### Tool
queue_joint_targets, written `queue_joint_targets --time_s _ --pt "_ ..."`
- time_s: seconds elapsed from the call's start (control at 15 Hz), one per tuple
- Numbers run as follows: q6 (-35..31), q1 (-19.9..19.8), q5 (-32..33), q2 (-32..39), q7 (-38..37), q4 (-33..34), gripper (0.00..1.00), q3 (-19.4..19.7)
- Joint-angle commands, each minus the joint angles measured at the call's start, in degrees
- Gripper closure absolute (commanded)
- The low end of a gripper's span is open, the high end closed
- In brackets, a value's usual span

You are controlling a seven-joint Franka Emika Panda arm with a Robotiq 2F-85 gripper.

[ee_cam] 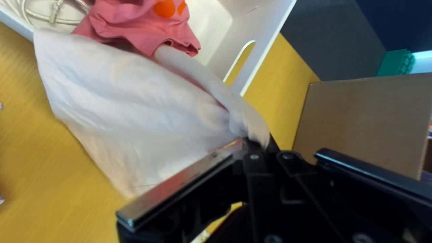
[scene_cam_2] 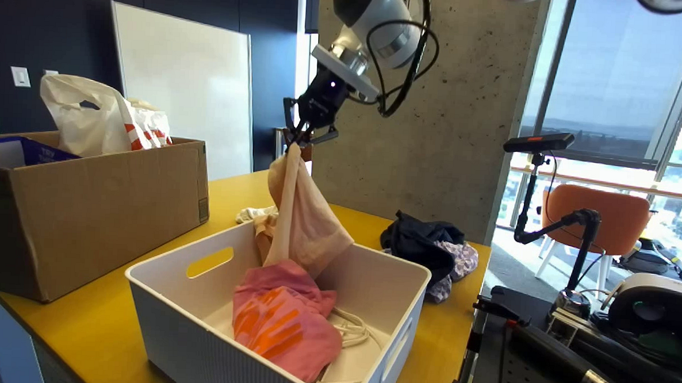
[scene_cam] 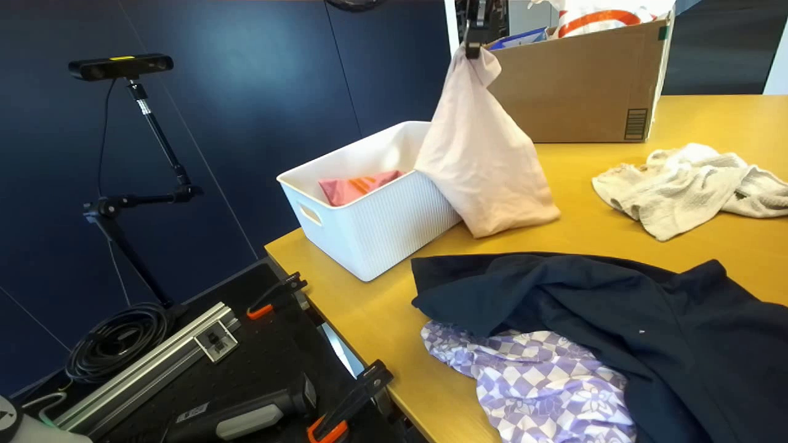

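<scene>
In an exterior view, a box with bags is far, dark cloth near right. The hand pinches peach cloth hanging over the bin's edge. Pink cloth and cord lie inside.

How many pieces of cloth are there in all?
5: a pale pink cloth in the gripper, a deeper pink cloth in the white bin, and a cream cloth, a navy cloth and a purple-patterned cloth on the table. More may be hidden beneath these.
</scene>
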State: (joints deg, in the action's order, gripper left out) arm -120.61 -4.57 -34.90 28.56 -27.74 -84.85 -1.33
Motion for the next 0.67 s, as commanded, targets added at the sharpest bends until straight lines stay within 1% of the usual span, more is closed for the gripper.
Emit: queue_joint_targets --time_s 0.0,0.13,0.33,0.6 --pt "-0.64 3.32 2.03 -10.8 -1.07 -6.13 0.99 0.37" --pt "-1.33 5.28 3.36 -16.24 -1.21 -9.23 0.99 -0.1" --pt "-1.37 7.74 4.94 -25.1 -0.19 -16.14 0.99 -1.31" --pt "-1.39 11.26 7.23 -35.58 -0.02 -25.78 0.99 -4.72"
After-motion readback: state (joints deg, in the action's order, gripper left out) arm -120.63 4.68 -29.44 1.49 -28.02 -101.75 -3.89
